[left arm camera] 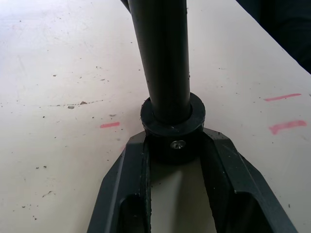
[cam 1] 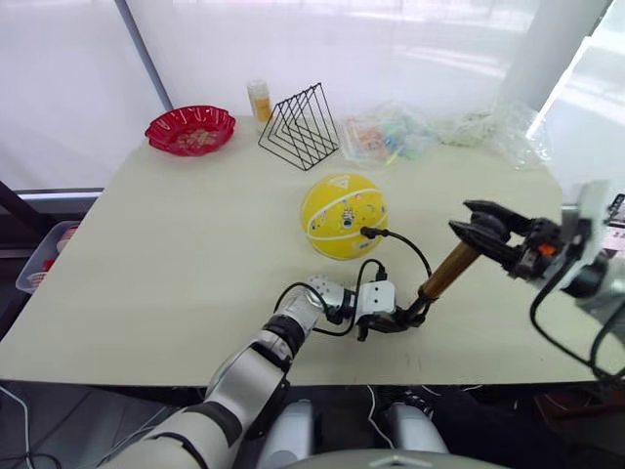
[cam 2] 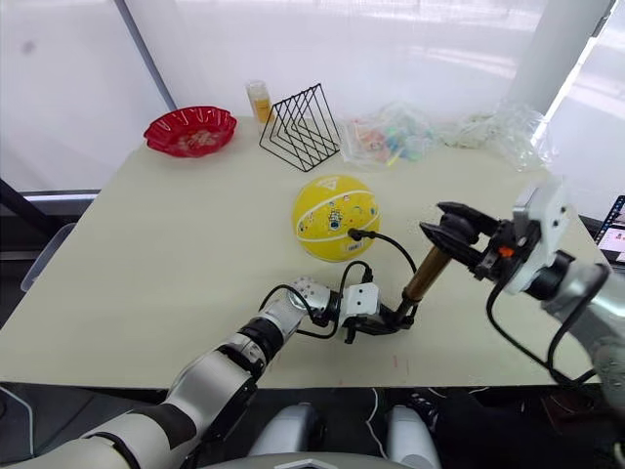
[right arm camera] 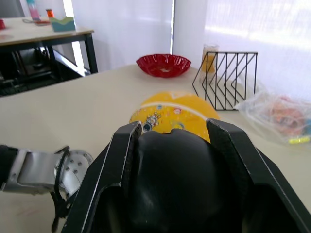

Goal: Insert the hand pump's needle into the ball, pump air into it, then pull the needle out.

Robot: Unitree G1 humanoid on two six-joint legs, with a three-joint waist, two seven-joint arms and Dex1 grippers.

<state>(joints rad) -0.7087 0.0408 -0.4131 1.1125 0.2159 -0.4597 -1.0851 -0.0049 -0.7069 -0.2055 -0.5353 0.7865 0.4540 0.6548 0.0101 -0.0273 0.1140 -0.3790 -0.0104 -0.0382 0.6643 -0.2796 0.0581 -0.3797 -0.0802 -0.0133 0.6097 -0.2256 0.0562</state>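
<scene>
The yellow ball (cam 1: 344, 215) rests mid-table. The hand pump (cam 1: 449, 271) stands tilted to its right, brass barrel leaning up toward my right arm. My left gripper (cam 1: 403, 319) is shut on the pump's black bottom end cap (left arm camera: 172, 131), which sits on the table between both fingers. At the top, my right gripper (cam 1: 477, 228) is shut on the black knob handle (right arm camera: 180, 179). The thin black hose (cam 1: 410, 246) arcs from the pump's base to a small black fitting (cam 1: 369, 233) against the ball's near side. The needle itself is hidden at that fitting.
A red scalloped bowl (cam 1: 190, 129) sits at the far left corner. Along the back edge are a small yellow bottle (cam 1: 259, 100), a black wire rack (cam 1: 301, 125) and clear plastic bags (cam 1: 391, 132). The table's front edge (cam 1: 293, 376) is just behind my left gripper.
</scene>
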